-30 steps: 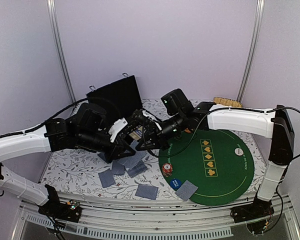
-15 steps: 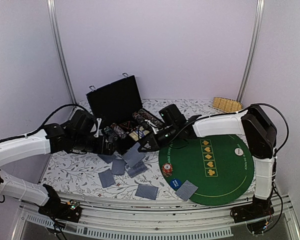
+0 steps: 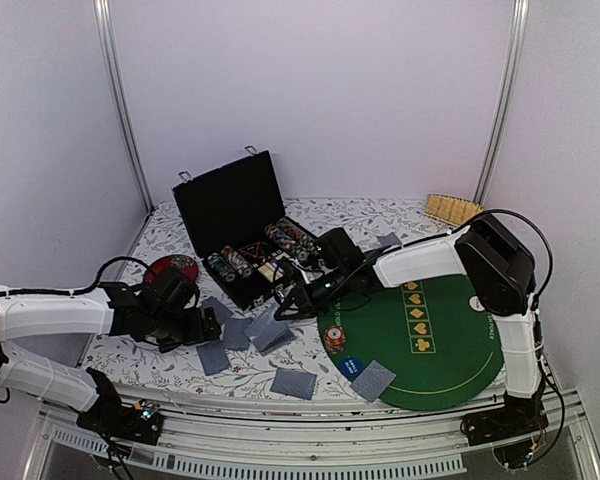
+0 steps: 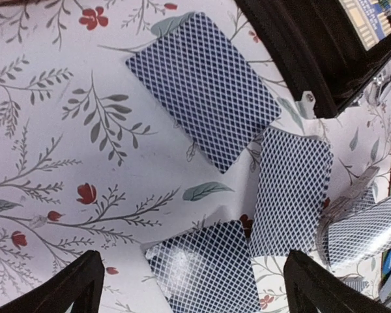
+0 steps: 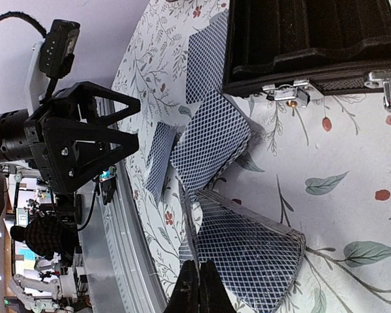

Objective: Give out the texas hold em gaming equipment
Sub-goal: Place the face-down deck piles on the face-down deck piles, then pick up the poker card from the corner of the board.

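The left gripper (image 4: 195, 295) hangs low over the flowered tablecloth (image 4: 52, 163) with its jaws spread wide and holding nothing. One face-down card (image 4: 205, 267) lies straight between the fingertips. Its edges are skewed to the line across the jaws, and its near end is cut off, so I cannot tell its long axis. Two more cards (image 4: 205, 91) lie further ahead of the jaws, toward the black case (image 4: 313, 52). This arm looks nearest to the loose cards. A straight drop, perhaps with a slight wrist turn, should bring the fingers onto the card's edges.

The right gripper (image 5: 199, 287) has its jaws closed tight just above the table surface. A fanned pile of cards (image 5: 247, 254) lies just beside the tips and ahead of them. I cannot tell whether a card edge is pinched.
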